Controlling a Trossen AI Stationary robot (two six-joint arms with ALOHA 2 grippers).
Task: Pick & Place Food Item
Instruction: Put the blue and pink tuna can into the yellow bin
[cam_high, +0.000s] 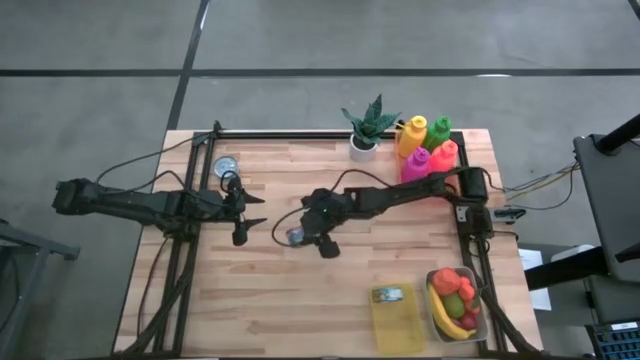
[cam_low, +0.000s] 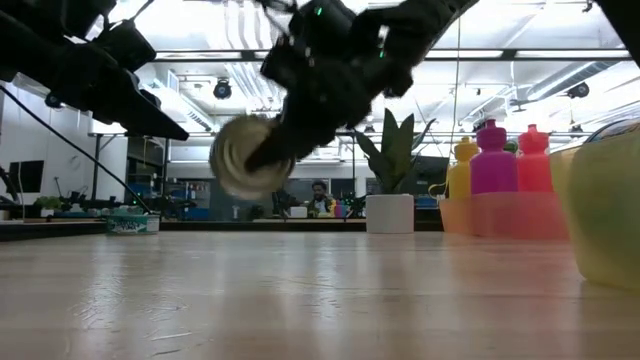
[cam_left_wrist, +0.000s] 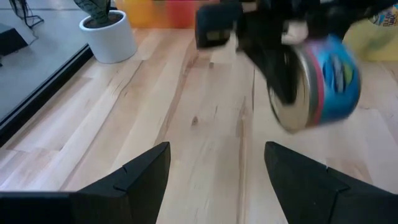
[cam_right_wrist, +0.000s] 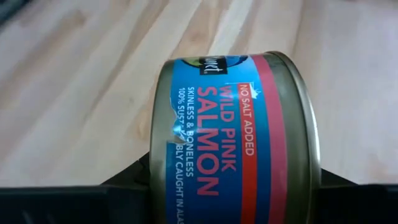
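**Desk:** Right gripper (cam_high: 300, 237), mid-table — what does it have?

**Photographer:** Its fingers are closed on a salmon can (cam_right_wrist: 239, 134), blue-and-red label reading "wild pink salmon". The low view shows the can (cam_low: 245, 157) held clear above the wooden table (cam_high: 300, 300), tipped on its side with one flat end facing the camera.

**Desk:** And the other arm?

**Photographer:** Left gripper (cam_high: 243, 212) waits just beside it, on the table's left half, fingers spread apart and holding nothing. Its wrist camera looks straight at the can (cam_left_wrist: 320, 81).

**Desk:** Where is the can likely headed?

**Photographer:** Hard to say for sure. A yellow tray (cam_high: 398, 318) near the front edge already holds a similar tin, next to a fruit container (cam_high: 456, 300), so that looks the probable spot.

**Desk:** What would a clean carry take?

**Photographer:** In my judgement, a firm hold, since smooth metal can slip; enough height to clear the tray's rim; and levelling the can before letting go, so it lands flat instead of rolling.
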